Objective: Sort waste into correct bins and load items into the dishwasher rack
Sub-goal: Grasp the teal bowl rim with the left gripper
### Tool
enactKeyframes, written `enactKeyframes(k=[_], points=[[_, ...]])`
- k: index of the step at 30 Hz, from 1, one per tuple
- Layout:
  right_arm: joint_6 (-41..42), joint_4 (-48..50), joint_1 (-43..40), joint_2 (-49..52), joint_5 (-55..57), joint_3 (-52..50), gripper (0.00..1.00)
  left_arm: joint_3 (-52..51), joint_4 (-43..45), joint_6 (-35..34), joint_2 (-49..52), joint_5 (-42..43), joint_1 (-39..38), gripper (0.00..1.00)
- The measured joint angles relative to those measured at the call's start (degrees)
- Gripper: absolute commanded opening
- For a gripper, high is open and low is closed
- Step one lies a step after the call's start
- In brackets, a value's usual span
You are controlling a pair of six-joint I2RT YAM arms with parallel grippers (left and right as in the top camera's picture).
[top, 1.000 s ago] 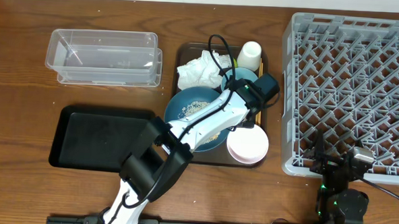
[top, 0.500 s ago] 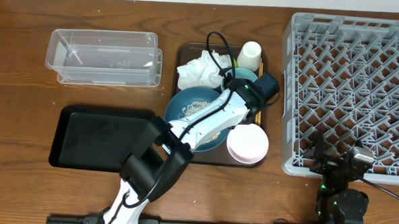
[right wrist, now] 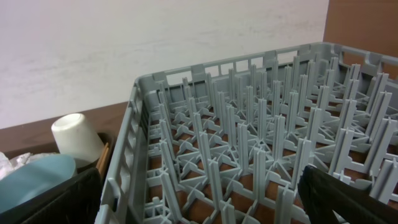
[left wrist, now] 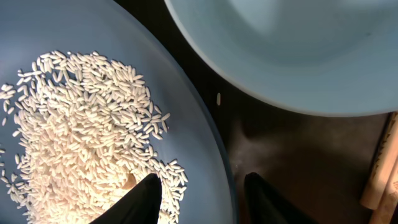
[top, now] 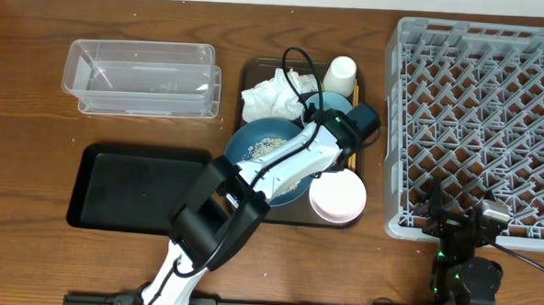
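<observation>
Wooden bench (top: pixel 36 69), left of the rack (top: pixel 476 115): blue rice bowl (top: pixel 254 148) sits on the tray (top: pixel 247 73), the left pincer (left wrist: pixel 205 196) closing, jaws straddling its rim; the right pincer (right wrist: pixel 199 196) idles released at the rack's near edge. Risk: one-sided rim grip may tilt the bowl, spilling rice (left wrist: pixel 81 137).

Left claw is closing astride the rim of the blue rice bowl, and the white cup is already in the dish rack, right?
Not quite. The left claw is closing astride the rim of the blue rice bowl, but the white cup is not in the dish rack. The overhead view shows it on the brown tray, left of the rack.
</observation>
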Motion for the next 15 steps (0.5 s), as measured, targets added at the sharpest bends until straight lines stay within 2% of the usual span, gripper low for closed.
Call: enactKeyframes(k=[6, 8, 9, 15], points=[[0.0, 0.0, 0.0, 0.0, 0.0, 0.0, 0.99, 0.0, 0.0, -0.9, 0.0, 0.4, 0.0, 0.22], [0.0, 0.0, 0.0, 0.0, 0.0, 0.0, 0.99, 0.0, 0.2, -0.8, 0.0, 0.7, 0.0, 0.19], [0.0, 0.0, 0.0, 0.0, 0.0, 0.0, 0.99, 0.0, 0.2, -0.7, 0.0, 0.8, -0.1, 0.13], [0.0, 0.0, 0.0, 0.0, 0.0, 0.0, 0.99, 0.0, -3.2, -0.6, 0.0, 0.5, -0.2, 0.09]])
